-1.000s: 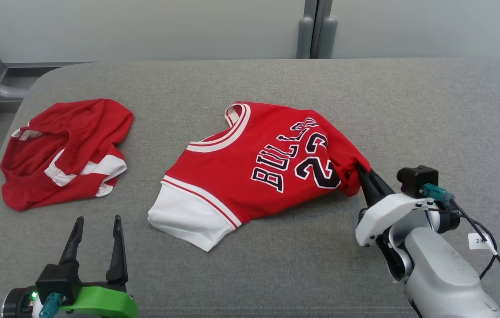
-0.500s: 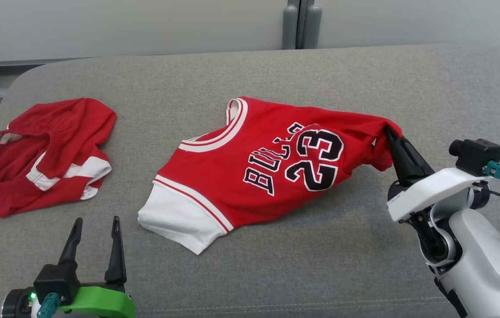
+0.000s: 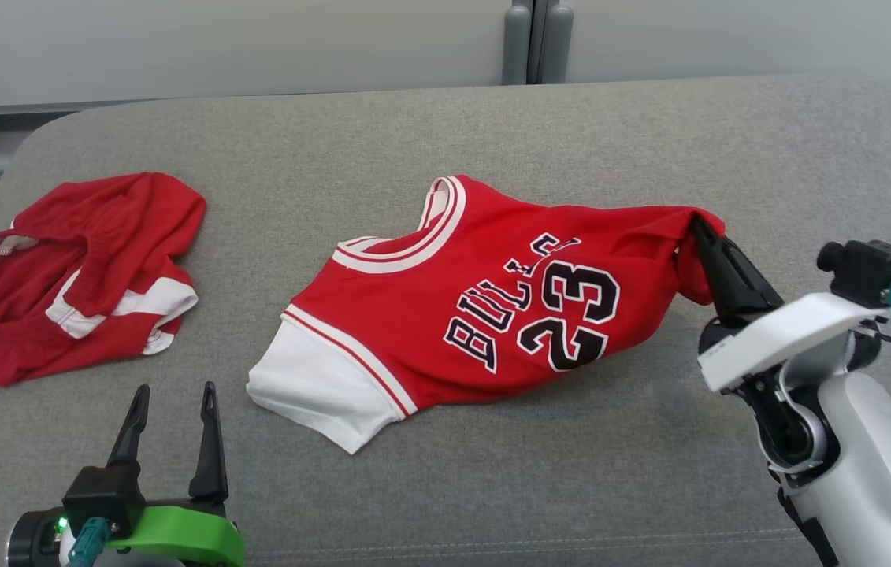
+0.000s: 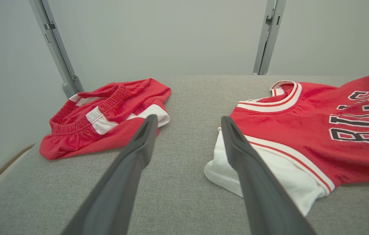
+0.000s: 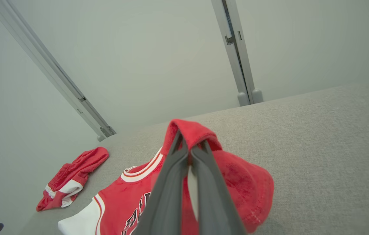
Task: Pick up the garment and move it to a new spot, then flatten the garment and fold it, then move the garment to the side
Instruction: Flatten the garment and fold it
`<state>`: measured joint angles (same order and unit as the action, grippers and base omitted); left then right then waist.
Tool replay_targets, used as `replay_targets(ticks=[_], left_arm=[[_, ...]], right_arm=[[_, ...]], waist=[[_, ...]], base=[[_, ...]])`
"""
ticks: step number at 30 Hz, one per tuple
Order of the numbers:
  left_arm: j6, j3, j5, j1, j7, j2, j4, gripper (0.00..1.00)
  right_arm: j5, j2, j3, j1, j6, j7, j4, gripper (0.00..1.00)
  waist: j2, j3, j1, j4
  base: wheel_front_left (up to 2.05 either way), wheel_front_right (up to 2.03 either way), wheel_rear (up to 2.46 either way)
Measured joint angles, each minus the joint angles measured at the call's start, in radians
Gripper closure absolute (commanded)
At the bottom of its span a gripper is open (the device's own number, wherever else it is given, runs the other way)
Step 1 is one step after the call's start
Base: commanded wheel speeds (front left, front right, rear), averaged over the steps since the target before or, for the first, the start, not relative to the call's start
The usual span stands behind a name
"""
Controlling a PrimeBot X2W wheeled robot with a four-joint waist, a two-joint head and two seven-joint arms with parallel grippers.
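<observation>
Near left, the left gripper [image 3: 175, 388] stands with its tapered dark fingers apart, holding nothing, above the grey woven pad [image 3: 540, 472]. Near right, the right gripper [image 3: 701, 230] has its fingers pinched together on the right edge of the jersey [image 3: 445, 307], which drapes over the tips in a raised fold. The red jersey, with white sleeve, striped collar and black lettering, lies mid-pad, stretching left from that grip. Crumpled red-and-white shorts [image 3: 75, 276] lie at the far left.

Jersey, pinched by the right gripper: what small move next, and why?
Probably raise the right gripper: its fingers are shut on an edge of the jersey, yet the white sleeve and most of the body lie on the grey surface.
</observation>
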<state>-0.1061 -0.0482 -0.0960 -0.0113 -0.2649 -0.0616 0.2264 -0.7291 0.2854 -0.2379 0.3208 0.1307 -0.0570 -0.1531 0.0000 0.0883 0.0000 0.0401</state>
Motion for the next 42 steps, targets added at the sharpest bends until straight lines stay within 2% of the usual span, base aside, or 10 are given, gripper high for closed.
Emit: replay_targets(ticks=[2, 4, 5, 10, 17, 24, 29, 31, 32, 42], left_arm=[[-0.001, 0.002, 0.000, -0.002, 0.000, 0.002, 0.002, 0.00], [-0.003, 0.006, 0.001, -0.005, 0.000, 0.003, 0.006, 0.00], [-0.006, 0.011, 0.003, -0.011, 0.000, 0.005, 0.007, 0.00], [-0.008, 0.020, 0.009, -0.017, 0.000, 0.006, 0.011, 0.00], [-0.012, 0.044, 0.010, -0.027, 0.000, 0.008, 0.023, 0.00], [-0.016, 0.079, 0.009, -0.047, 0.000, 0.010, 0.035, 0.00], [-0.017, 0.101, 0.002, -0.059, 0.000, 0.010, 0.040, 0.00], [-0.017, 0.106, 0.000, -0.061, 0.000, 0.010, 0.042, 0.00], [-0.017, 0.109, -0.003, -0.062, 0.000, 0.010, 0.043, 0.00], [-0.012, 0.101, -0.007, -0.073, 0.000, 0.011, 0.039, 0.00]], right_arm=[[-0.001, -0.023, -0.009, 0.034, 0.000, 0.004, -0.038, 1.00], [0.055, -0.026, -0.029, 0.090, 0.000, -0.007, -0.102, 1.00], [0.075, -0.031, -0.042, 0.149, 0.000, -0.024, -0.176, 1.00], [0.119, -0.061, -0.109, 0.310, 0.000, -0.083, -0.375, 1.00], [0.109, -0.117, -0.225, 0.503, 0.000, -0.131, -0.586, 1.00], [0.090, -0.188, -0.319, 0.622, 0.000, -0.174, -0.757, 1.00], [0.120, -0.212, -0.374, 0.653, 0.000, -0.197, -0.876, 1.00], [0.127, -0.218, -0.384, 0.656, 0.000, -0.201, -0.904, 0.51], [0.130, -0.220, -0.384, 0.660, 0.000, -0.202, -0.918, 0.00], [0.161, -0.186, -0.312, 0.616, 0.000, -0.205, -0.832, 0.00]], waist=[[0.0000, -0.001, 0.0000, 0.003], [0.0000, -0.002, 0.0000, 0.007], [0.0000, -0.004, 0.0000, 0.013], [0.0000, -0.006, 0.0000, 0.035], [0.0000, -0.006, 0.0000, 0.081], [0.0000, 0.001, 0.0000, 0.138], [0.0000, 0.013, 0.0000, 0.172], [0.0000, 0.020, 0.0000, 0.179], [0.0000, 0.023, 0.0000, 0.181], [0.0000, 0.033, 0.0000, 0.136]], base=[[0.00, 0.00, 0.00], [0.00, 0.00, 0.00], [0.00, 0.00, 0.00], [0.00, 0.00, 0.00], [0.00, 0.00, 0.00], [0.00, 0.00, 0.00], [0.00, 0.00, 0.00], [0.00, 0.00, 0.00], [0.00, 0.00, 0.00], [0.00, 0.00, 0.00]])
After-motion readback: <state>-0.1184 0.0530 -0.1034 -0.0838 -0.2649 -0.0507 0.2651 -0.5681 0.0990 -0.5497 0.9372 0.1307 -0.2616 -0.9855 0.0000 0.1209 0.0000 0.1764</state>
